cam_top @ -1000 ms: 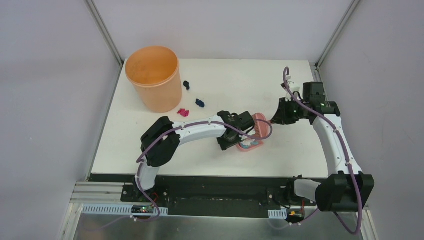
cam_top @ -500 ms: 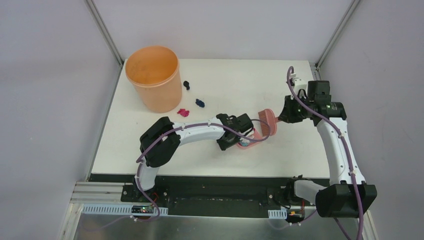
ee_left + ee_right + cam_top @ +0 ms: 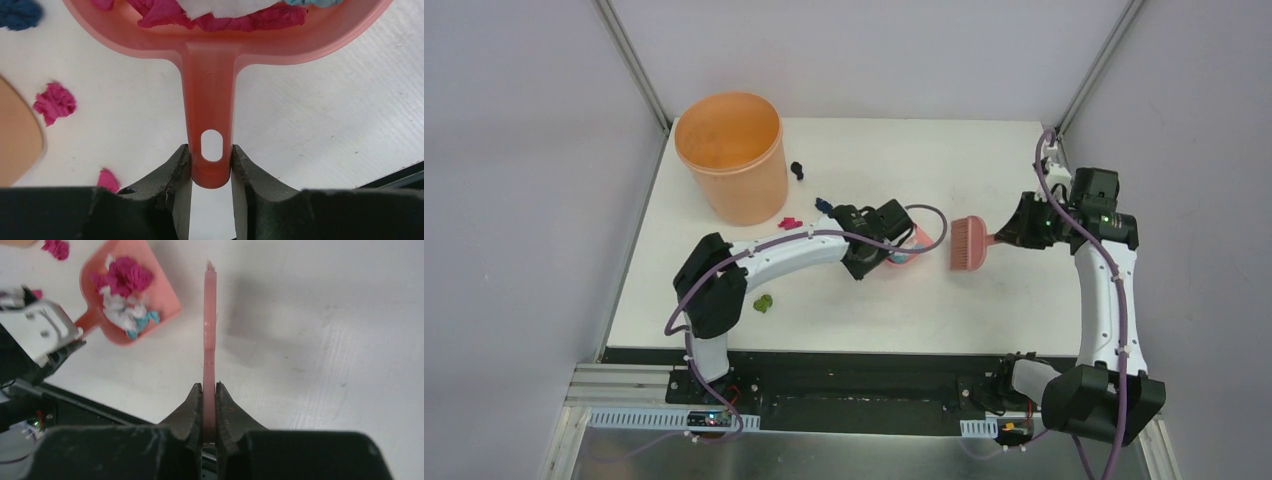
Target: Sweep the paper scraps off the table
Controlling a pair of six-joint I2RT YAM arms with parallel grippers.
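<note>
My left gripper (image 3: 876, 248) is shut on the handle (image 3: 210, 100) of the pink dustpan (image 3: 904, 245), which holds magenta (image 3: 127, 275), white (image 3: 117, 305) and teal (image 3: 142, 322) paper scraps. My right gripper (image 3: 1012, 233) is shut on the handle of the pink hand brush (image 3: 969, 243), to the right of the pan and apart from it. On the white table (image 3: 904, 150) lie a black scrap (image 3: 797, 170), a dark blue scrap (image 3: 822, 204), a magenta scrap (image 3: 790, 224) and an olive green scrap (image 3: 763, 301).
A tall orange bucket (image 3: 732, 150) stands at the table's back left corner, just left of the loose scraps. The black and aluminium frame (image 3: 844, 370) runs along the near edge. Grey walls close in the back and both sides.
My left arm has carried the dustpan left and back, toward the bucket. My right arm has drawn the brush right, away from the pan. The olive green scrap now shows.
</note>
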